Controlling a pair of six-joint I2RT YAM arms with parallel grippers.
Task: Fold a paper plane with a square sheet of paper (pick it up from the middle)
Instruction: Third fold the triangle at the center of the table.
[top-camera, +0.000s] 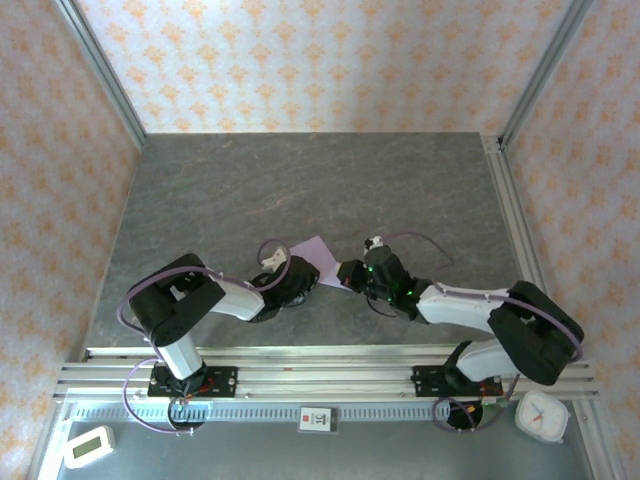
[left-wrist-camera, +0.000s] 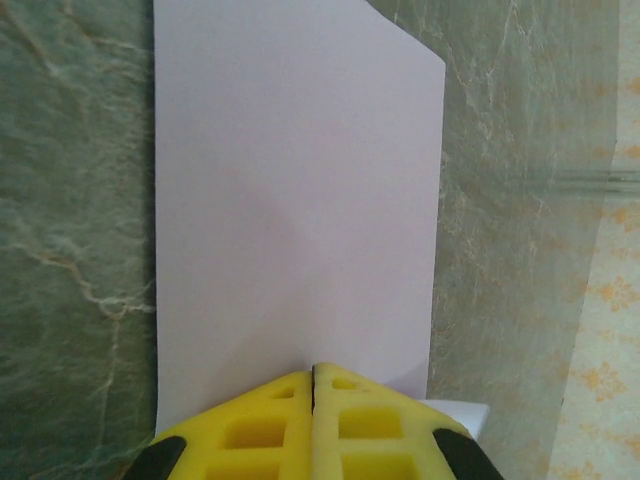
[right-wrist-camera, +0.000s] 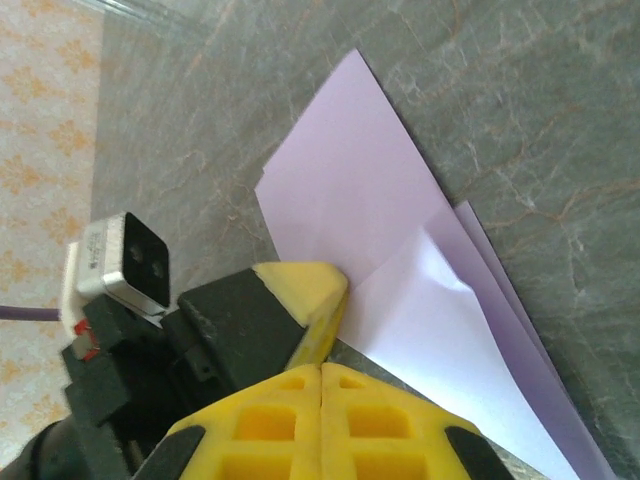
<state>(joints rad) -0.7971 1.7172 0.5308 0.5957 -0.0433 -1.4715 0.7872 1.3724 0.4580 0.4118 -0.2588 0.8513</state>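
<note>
- My left pincer: jaws closed flat together, tips resting on the near edge of the square sheet of paper; I cannot tell whether any paper is nipped between them.
- My right pincer: jaws closed too, tips at the sheet's edge, right beside the left pincer's yellow finger; the grip on the paper is likewise unclear.
- The sheet lies on the grey table, stretching away ahead of my left tips, and ahead and to the right of my right tips.
- Done, as I judge it: at least one fold is in; a paler flap lies over the lilac layer just right of my right tips, a second edge peeps from beneath, and a faint crease runs ahead of my left tips.
- Left: most of it, I reckon; there is no pointed nose, no wings and no long centre crease; the shape is a blunt slab with one far corner cut off.
</note>
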